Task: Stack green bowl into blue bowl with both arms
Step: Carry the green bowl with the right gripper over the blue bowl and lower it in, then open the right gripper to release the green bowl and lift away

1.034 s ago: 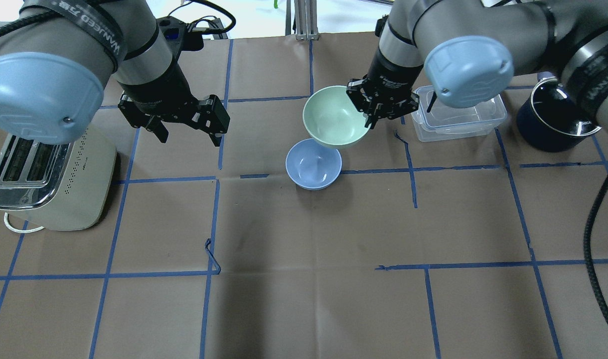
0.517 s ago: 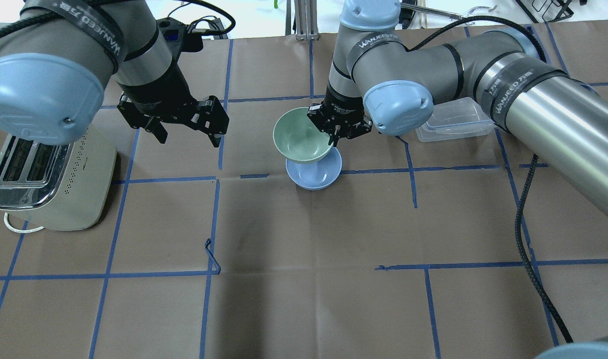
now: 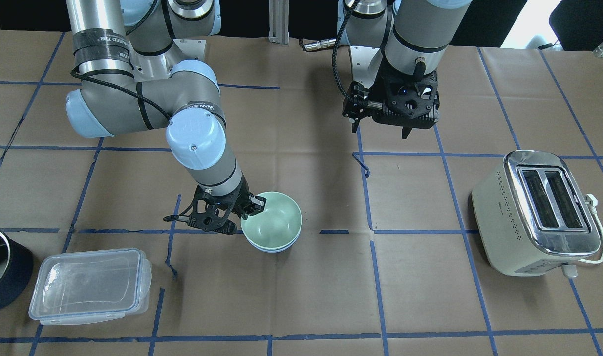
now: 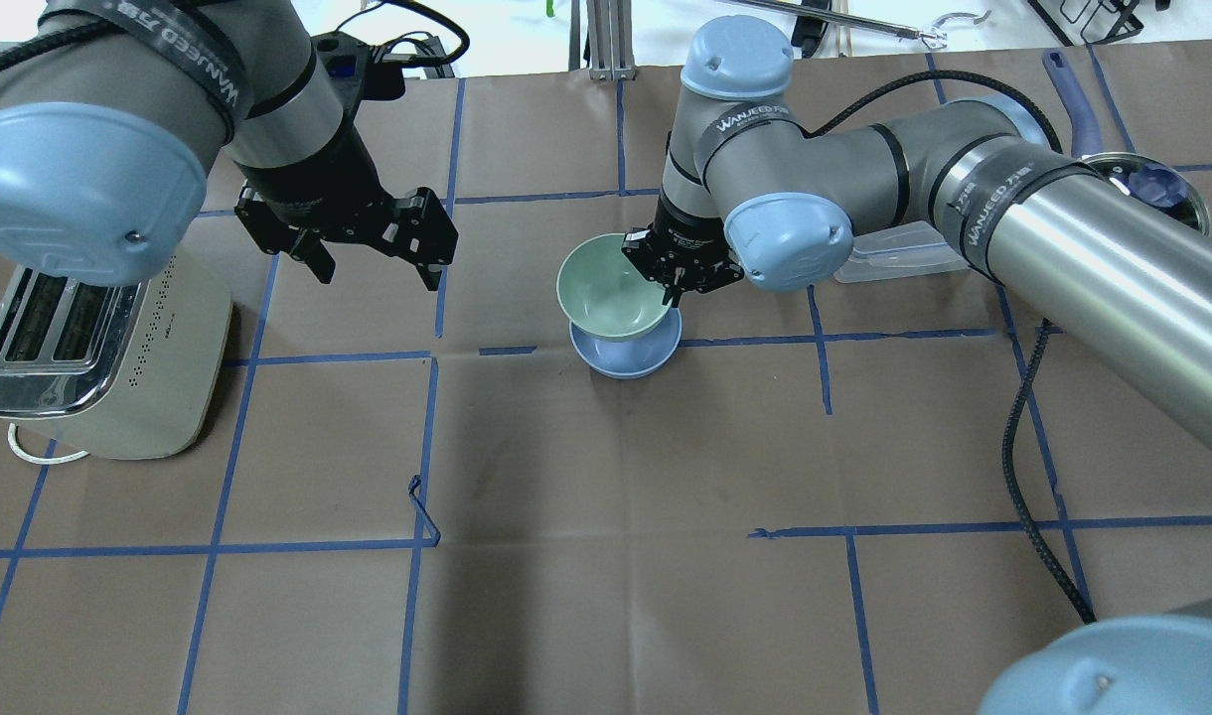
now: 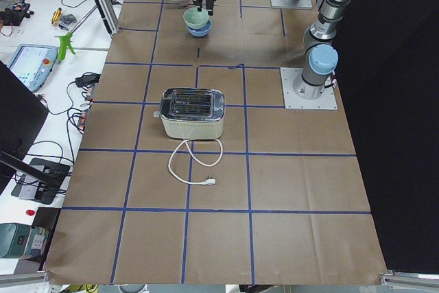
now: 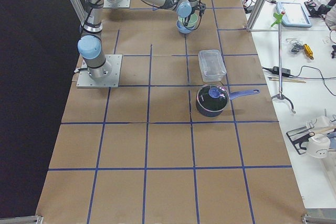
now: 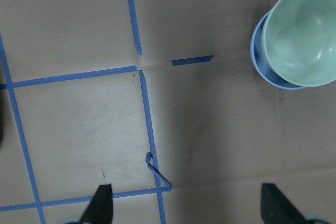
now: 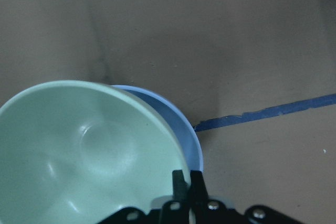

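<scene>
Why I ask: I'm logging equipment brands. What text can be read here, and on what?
"WANJEED": two black bands on the right arm.
"WANJEED", then unclear Chinese characters: band on the left arm.
White print on the right pincer: too small to read.
Mark on the toaster: too small to read.

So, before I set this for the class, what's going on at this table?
The right gripper holds the green bowl by its rim, fingers pinched on the edge. The bowl sits in or just above the blue bowl; whether it is fully seated is hard to tell. The left gripper hangs open and empty above the table, off to the side near the toaster. The stack looks nearly made but not yet released.
</scene>
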You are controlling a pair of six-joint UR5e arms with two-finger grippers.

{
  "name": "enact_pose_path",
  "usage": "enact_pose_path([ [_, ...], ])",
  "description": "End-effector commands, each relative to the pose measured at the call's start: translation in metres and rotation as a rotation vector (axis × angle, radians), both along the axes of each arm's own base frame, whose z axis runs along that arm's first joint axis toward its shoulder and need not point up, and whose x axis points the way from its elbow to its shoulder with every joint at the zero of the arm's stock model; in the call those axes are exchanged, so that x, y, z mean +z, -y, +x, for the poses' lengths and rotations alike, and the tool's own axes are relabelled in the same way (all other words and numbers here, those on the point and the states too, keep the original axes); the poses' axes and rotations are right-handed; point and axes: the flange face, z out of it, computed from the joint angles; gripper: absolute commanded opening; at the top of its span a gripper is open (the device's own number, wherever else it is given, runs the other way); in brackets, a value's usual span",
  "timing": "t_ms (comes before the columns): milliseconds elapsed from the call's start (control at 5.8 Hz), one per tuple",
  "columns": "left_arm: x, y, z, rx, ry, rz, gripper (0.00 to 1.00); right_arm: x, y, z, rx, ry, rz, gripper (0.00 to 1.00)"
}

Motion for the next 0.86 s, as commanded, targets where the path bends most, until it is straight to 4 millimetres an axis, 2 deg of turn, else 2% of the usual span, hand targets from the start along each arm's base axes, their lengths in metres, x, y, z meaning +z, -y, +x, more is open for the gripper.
enact_pose_path([
  [0,-0.002,0.001,-0.001,-0.001,-0.005,0.003,0.98,-0.004,-0.003,-0.002,-0.005,0.013,-0.016,0.07],
  [172,0.001,0.000,-0.001,-0.001,-0.004,-0.001,0.98,-0.004,-0.003,-0.002,-0.005,0.013,-0.016,0.11],
  [345,0.002,0.000,0.000,0.001,-0.002,-0.003,0.98,-0.003,-0.003,-0.002,0.006,0.012,-0.021,0.88],
  [517,0.002,0.001,0.000,0.001,0.000,-0.005,0.98,0.003,0.001,-0.002,0.000,0.015,-0.029,1.00],
  [690,0.002,0.000,-0.001,-0.001,0.000,-0.005,0.98,0.031,0.013,-0.006,-0.009,0.020,-0.073,1.00],
])
